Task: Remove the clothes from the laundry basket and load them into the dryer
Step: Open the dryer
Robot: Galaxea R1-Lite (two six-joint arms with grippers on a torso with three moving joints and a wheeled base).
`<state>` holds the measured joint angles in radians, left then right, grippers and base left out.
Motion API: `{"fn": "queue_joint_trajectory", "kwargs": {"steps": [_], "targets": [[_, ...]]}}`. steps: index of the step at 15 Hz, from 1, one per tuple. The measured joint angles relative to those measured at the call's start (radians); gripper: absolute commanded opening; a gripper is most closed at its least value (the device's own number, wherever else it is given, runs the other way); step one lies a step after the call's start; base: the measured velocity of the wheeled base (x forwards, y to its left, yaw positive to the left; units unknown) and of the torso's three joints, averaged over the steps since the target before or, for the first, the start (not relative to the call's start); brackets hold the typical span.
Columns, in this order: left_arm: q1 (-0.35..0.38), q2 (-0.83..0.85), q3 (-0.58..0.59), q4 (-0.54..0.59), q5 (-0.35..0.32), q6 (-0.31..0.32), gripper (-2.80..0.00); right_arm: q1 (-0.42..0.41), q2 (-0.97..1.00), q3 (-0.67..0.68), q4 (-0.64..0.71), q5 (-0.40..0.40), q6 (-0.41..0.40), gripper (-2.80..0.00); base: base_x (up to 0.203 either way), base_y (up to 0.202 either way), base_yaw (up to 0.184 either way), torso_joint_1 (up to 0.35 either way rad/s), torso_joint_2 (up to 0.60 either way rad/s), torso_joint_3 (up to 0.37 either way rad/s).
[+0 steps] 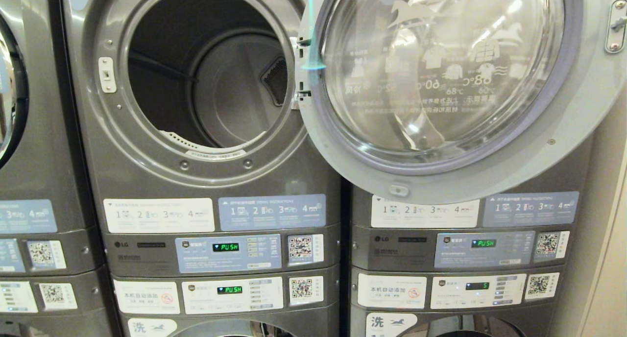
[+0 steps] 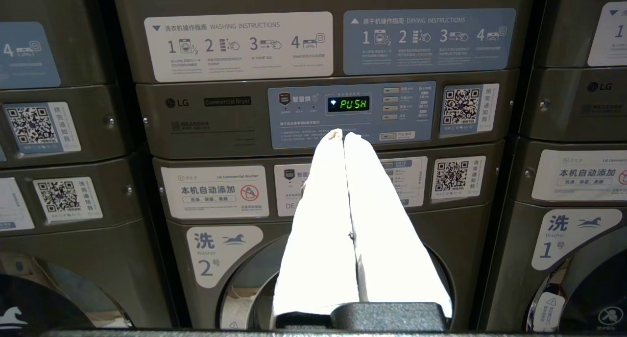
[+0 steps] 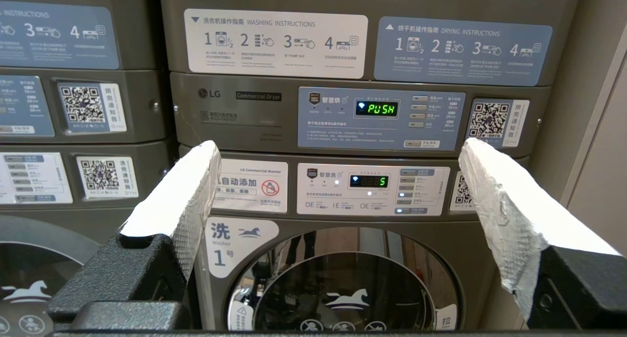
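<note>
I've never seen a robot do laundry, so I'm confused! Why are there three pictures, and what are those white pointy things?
They come from three cameras on one robot. The head camera looks at a dryer whose round door is swung open; the drum looks empty. The other two cameras sit on the robot's wrists. The white pointy things are the fingers of its grippers, which it uses like hands. The left gripper has its fingers pressed together, holding nothing. The right gripper has its fingers spread wide apart, also empty. Both point at the machines' control panels, where a green "PUSH" glows. No clothes or basket show.
</note>
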<state>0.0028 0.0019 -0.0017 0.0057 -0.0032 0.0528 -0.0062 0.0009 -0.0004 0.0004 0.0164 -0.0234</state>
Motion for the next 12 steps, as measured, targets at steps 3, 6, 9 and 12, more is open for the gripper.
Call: {"fn": "queue_joint_trajectory", "kwargs": {"steps": [3,6,9,12], "targets": [[0.0,-0.001,0.0,0.0,0.0,0.0,-2.8,0.0,0.0,0.0,0.0,0.0,0.0,0.0,0.0,0.0,0.0,0.0,0.0,0.0],[0.0,-0.001,0.0,0.0,0.0,0.0,-2.8,0.0,0.0,0.0,0.0,0.0,0.0,0.0,0.0,0.0,0.0,0.0,0.0,0.0],[0.0,-0.001,0.0,0.0,0.0,0.0,-2.8,0.0,0.0,0.0,0.0,0.0,0.0,0.0,0.0,0.0,0.0,0.0,0.0,0.0],[0.0,-0.001,0.0,0.0,0.0,0.0,-2.8,0.0,0.0,0.0,0.0,0.0,0.0,0.0,0.0,0.0,0.0,0.0,0.0,0.0]]}}
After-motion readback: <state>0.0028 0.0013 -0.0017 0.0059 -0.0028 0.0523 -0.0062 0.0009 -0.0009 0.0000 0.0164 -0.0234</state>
